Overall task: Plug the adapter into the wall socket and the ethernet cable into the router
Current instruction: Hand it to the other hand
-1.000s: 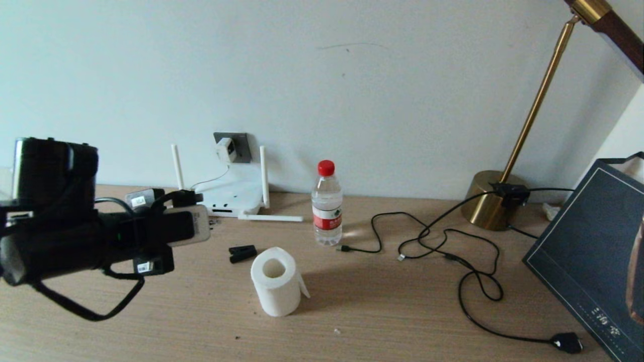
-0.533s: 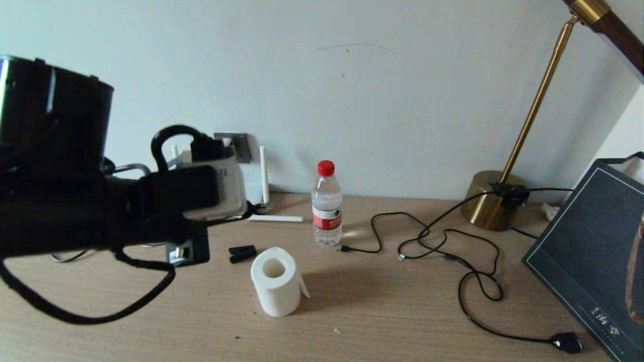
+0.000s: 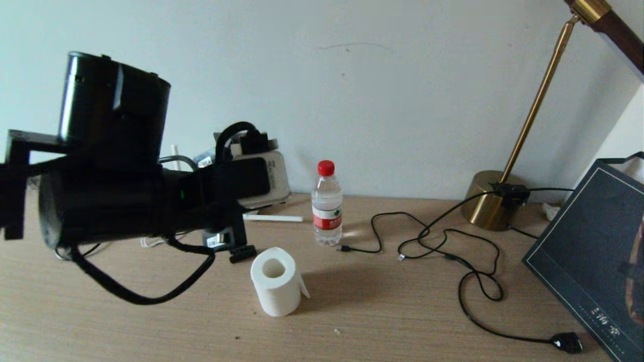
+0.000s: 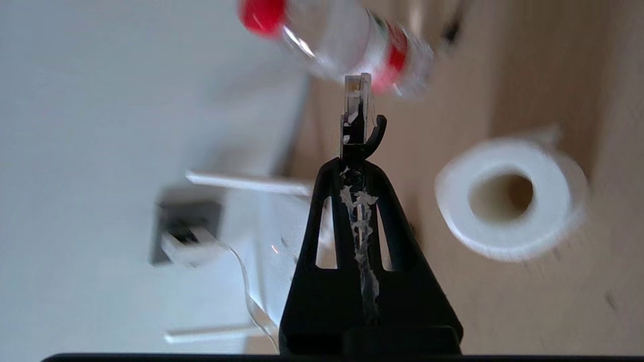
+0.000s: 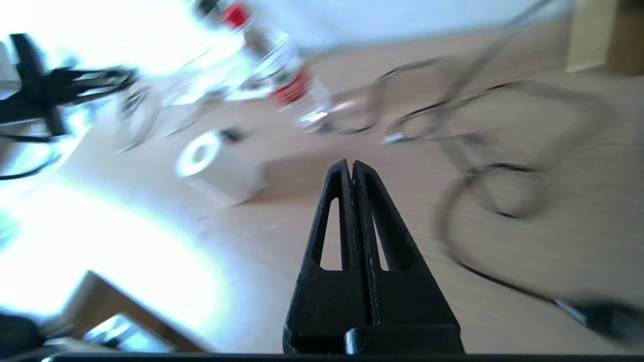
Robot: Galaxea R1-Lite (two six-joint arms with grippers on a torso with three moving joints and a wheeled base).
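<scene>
Gripping the ethernet cable point(image 4: 356, 118) plug-forward, left pincer point(image 4: 355, 166) hangs nearest the router point(image 4: 271, 221), back-left of the surface; right pincer point(image 5: 351, 168) closed, empty.

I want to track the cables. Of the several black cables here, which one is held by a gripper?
The thick black ethernet cable with a clear plastic plug tip, clamped in the left gripper. The thin black cables lie loose on the wooden table.

Legible text: none confirmed. The water bottle point(image 3: 327, 203), standing near the desk's point(image 3: 382, 311) back edge, bears a red label with a green-and-white mark, wording unreadable. The dark board point(image 3: 588, 256) at the right edge carries pale characters, too small to read.
</scene>
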